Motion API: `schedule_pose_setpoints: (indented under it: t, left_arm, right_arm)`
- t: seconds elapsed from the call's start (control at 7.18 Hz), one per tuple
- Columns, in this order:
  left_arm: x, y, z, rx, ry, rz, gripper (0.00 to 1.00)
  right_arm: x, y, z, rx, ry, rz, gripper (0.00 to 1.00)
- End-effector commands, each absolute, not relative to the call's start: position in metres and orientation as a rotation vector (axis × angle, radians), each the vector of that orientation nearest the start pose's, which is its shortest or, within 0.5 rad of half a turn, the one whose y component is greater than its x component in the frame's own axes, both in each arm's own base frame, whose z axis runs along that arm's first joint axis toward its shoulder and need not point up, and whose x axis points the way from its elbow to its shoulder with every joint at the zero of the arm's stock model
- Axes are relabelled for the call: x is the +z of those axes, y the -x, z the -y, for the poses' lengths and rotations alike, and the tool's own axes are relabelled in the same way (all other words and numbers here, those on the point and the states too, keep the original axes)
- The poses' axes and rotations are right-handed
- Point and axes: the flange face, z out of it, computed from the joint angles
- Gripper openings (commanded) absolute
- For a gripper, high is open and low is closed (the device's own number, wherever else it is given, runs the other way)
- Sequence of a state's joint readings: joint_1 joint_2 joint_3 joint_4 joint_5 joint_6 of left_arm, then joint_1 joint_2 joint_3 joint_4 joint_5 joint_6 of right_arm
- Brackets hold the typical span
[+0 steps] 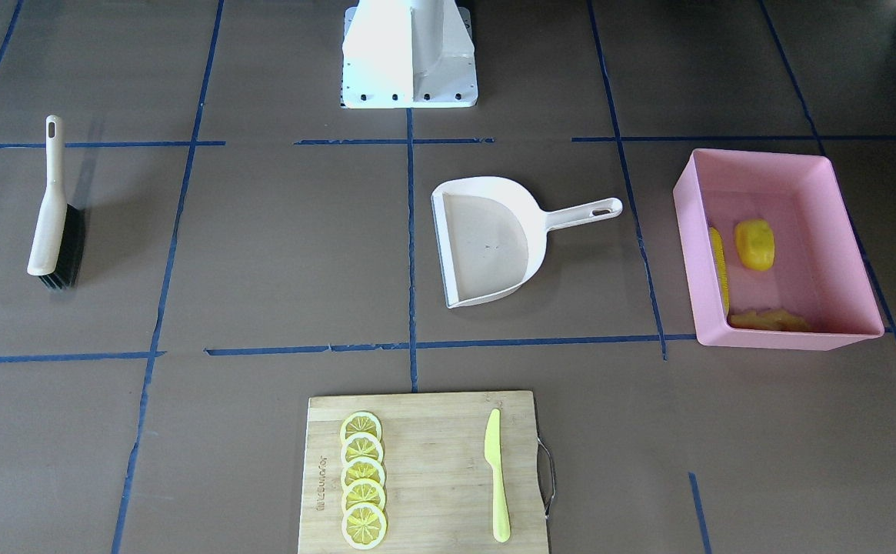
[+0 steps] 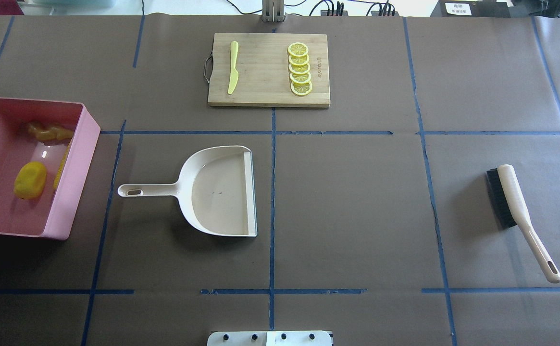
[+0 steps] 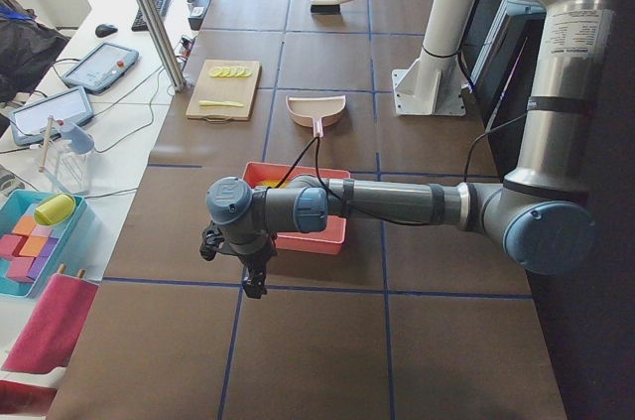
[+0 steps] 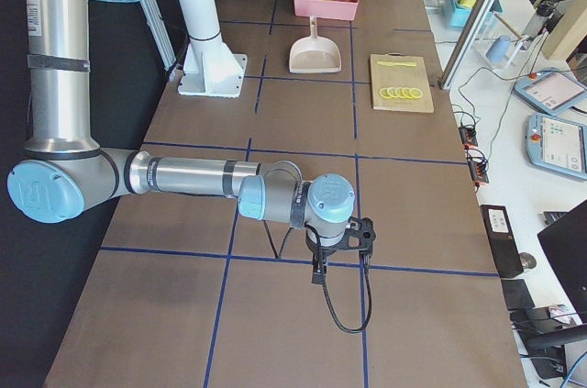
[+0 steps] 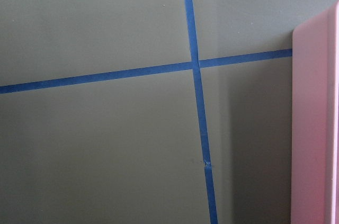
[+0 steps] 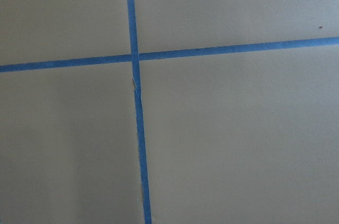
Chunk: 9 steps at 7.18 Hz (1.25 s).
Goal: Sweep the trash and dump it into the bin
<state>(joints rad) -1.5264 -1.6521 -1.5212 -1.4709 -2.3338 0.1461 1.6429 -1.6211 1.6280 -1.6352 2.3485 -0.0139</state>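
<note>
All the trash lies inside the pink bin (image 2: 75,182) at the table's left end: a corn cob (image 2: 61,165) against its wall, a rounded yellow lump (image 2: 30,180) and a ginger root (image 2: 49,132). In the front-facing view the bin (image 1: 790,340) holds the cob (image 1: 719,265), lump (image 1: 754,245) and ginger (image 1: 769,319). My left gripper (image 3: 254,281) hangs over bare table just beyond the bin's outer end. The right gripper (image 4: 341,255) hovers past the brush end of the table. Both are empty, but they show only in side views, so I cannot tell whether they are open or closed.
An empty beige dustpan (image 2: 222,192) lies mid-table, handle toward the bin. A brush (image 2: 515,206) lies at the right. A wooden cutting board (image 2: 265,86) at the far edge carries lemon slices (image 2: 300,68) and a plastic knife (image 2: 233,72). The bin's wall (image 5: 315,128) fills the left wrist view's right edge.
</note>
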Motion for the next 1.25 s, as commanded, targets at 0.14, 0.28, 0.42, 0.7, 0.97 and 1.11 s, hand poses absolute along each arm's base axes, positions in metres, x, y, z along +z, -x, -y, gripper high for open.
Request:
schedule_pose_setpoints:
  t: [0.14, 0.28, 0.42, 0.7, 0.97, 1.11]
  left_arm:
    - [0.653, 0.041, 0.523, 0.158, 0.024, -0.765, 1.00]
    - [0.655, 0.042, 0.521, 0.157, 0.026, -0.765, 1.00]
    - [0.656, 0.043, 0.520, 0.155, 0.027, -0.767, 1.00]
    - [0.656, 0.052, 0.520, 0.137, 0.020, -0.767, 1.00]
    - [0.655, 0.060, 0.519, 0.125, 0.013, -0.765, 1.00]
    - [0.655, 0.060, 0.519, 0.125, 0.013, -0.765, 1.00]
  right_arm:
    - [0.661, -0.097, 0.462, 0.077, 0.020, 0.779, 1.00]
    - [0.660, -0.097, 0.462, 0.077, 0.019, 0.779, 1.00]
    - [0.659, -0.097, 0.463, 0.076, 0.018, 0.779, 1.00]
    - [0.660, -0.097, 0.462, 0.077, 0.019, 0.779, 1.00]
    - [0.660, -0.097, 0.462, 0.077, 0.019, 0.779, 1.00]
    - [0.660, -0.097, 0.462, 0.077, 0.019, 0.779, 1.00]
